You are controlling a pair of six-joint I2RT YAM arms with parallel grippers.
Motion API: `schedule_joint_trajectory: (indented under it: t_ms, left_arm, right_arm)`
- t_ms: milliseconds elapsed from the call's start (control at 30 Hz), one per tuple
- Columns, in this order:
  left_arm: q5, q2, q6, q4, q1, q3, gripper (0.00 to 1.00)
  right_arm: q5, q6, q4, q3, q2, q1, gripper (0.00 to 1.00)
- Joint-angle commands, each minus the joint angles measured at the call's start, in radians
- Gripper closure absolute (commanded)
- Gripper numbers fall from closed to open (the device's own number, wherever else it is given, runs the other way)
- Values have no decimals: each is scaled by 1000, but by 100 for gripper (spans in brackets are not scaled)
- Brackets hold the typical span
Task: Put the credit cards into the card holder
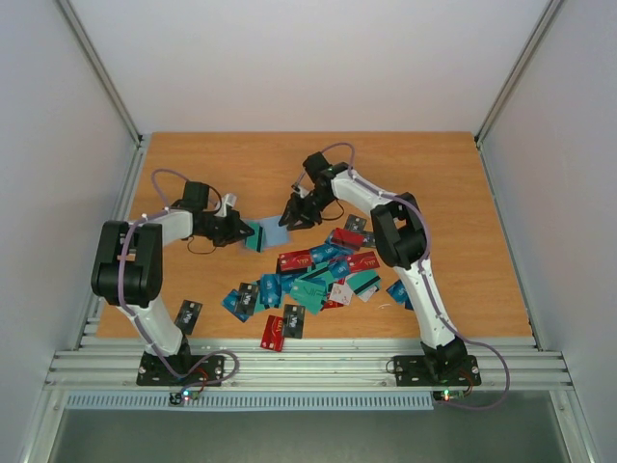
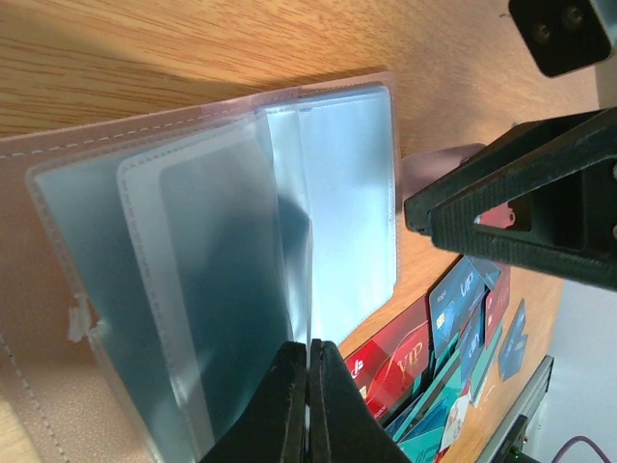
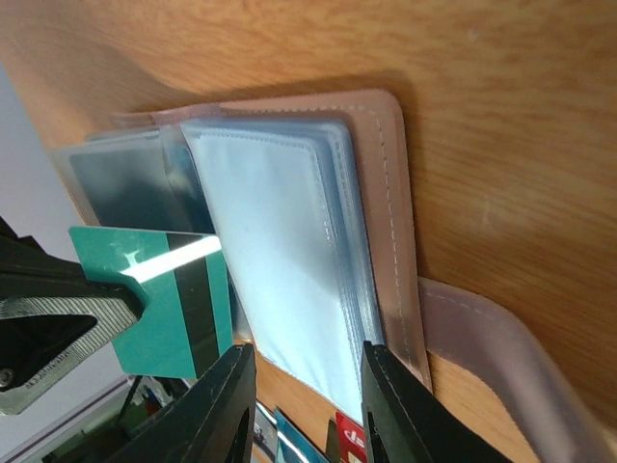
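The card holder (image 1: 275, 234) lies open on the table, its clear pockets (image 2: 328, 193) fanned out over a tan cover (image 3: 390, 193). My left gripper (image 1: 241, 232) is shut on a teal credit card (image 3: 183, 309) with a dark stripe, held at the holder's left edge. In the left wrist view that card shows only edge-on between the shut fingers (image 2: 289, 405). My right gripper (image 1: 292, 217) is open at the holder's right side, its fingers (image 3: 222, 405) astride the lower edge of the pocket stack (image 3: 289, 251). More credit cards (image 1: 318, 275) lie loose in a pile nearer the arms.
A red VIP card (image 2: 395, 352) sits nearest the holder at the pile's edge. One dark card (image 1: 189, 313) lies alone beside the left arm's base, and a red card (image 1: 274, 333) by the table's near edge. The holder's strap (image 3: 501, 357) trails to the right.
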Motion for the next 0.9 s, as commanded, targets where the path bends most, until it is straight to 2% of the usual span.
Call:
schedule_joint_trajectory:
  t_ms: [0,867]
  left_arm:
    - [24,18,31,40,4,4,100]
    - [44,69,16,103,5,28,100]
  right_arm:
    - [10,-8,-30,33,7,-13,67]
    - [23,-51,-84,31,60,-14,67]
